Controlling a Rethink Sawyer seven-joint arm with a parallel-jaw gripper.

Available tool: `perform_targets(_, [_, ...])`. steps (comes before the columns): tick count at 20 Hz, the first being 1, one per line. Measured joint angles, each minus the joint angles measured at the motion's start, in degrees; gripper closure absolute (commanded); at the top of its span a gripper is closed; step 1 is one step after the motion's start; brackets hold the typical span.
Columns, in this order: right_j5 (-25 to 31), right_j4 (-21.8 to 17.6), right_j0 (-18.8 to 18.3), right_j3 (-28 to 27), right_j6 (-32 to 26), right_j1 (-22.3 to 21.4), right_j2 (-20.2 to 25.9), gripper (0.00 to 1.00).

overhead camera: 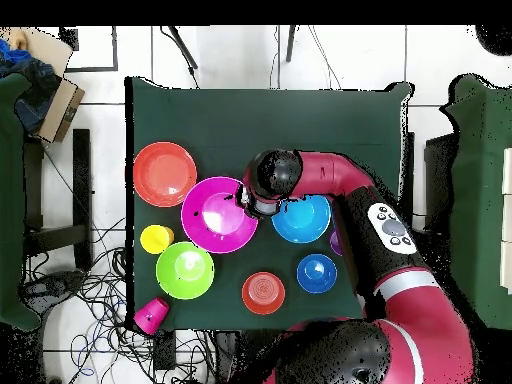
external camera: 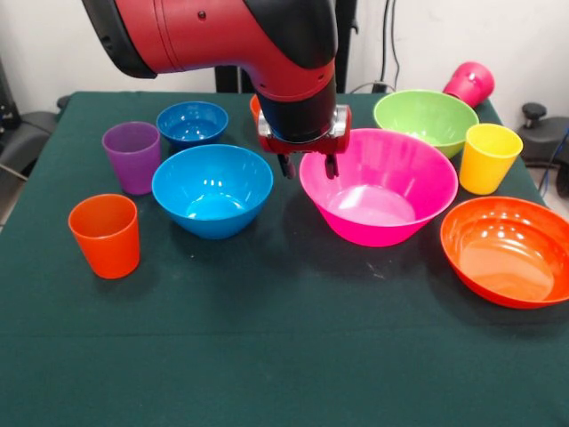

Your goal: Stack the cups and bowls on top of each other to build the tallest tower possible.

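Note:
My gripper is open and empty, hanging low between the medium blue bowl and the very large pink bowl, over the pink bowl's rim. All bowls stand upright and separate: small blue bowl, lime green bowl, large orange bowl. The small orange bowl is mostly hidden behind the arm in the front view. The orange cup, purple cup and yellow cup stand upright. The magenta cup lies on its side at the table's edge.
The dark green table has a wide bare strip along the edge away from the robot. My arm reaches over the purple cup and the medium blue bowl in the overhead view. Cables and a chair lie beside the table.

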Motion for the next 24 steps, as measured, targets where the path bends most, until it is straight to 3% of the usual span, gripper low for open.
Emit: perform_targets(24, [0.0,0.0,0.0,0.2,0.0,2.5,0.0,0.00])
